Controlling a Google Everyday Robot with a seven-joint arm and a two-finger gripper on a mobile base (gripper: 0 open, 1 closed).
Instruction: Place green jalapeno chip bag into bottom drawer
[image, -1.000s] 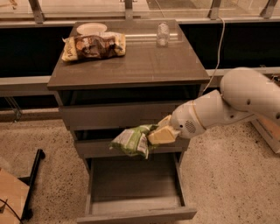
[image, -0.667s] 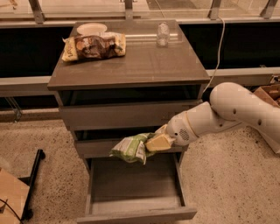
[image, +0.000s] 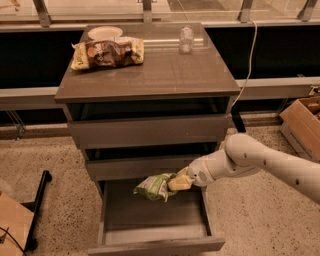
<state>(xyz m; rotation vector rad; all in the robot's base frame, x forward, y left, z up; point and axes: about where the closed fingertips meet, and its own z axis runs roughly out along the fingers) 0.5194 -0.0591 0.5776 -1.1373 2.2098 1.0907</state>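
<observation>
The green jalapeno chip bag (image: 154, 187) is a small crumpled light-green and white foil bag. My gripper (image: 176, 183) is shut on its right end and holds it over the open bottom drawer (image: 155, 245), just below the middle drawer's front. The bag hangs inside the drawer's opening, above its floor. My white arm reaches in from the right.
A larger brown-and-yellow chip bag (image: 107, 53), a white bowl (image: 104, 33) and a clear bottle (image: 186, 39) sit on the cabinet top (image: 165, 75). A cardboard box (image: 303, 121) stands at the right. A black stand base (image: 36, 210) is on the floor at the left.
My gripper has moved down and a little left with the green bag, from the middle drawer's height into the bottom drawer's opening.
</observation>
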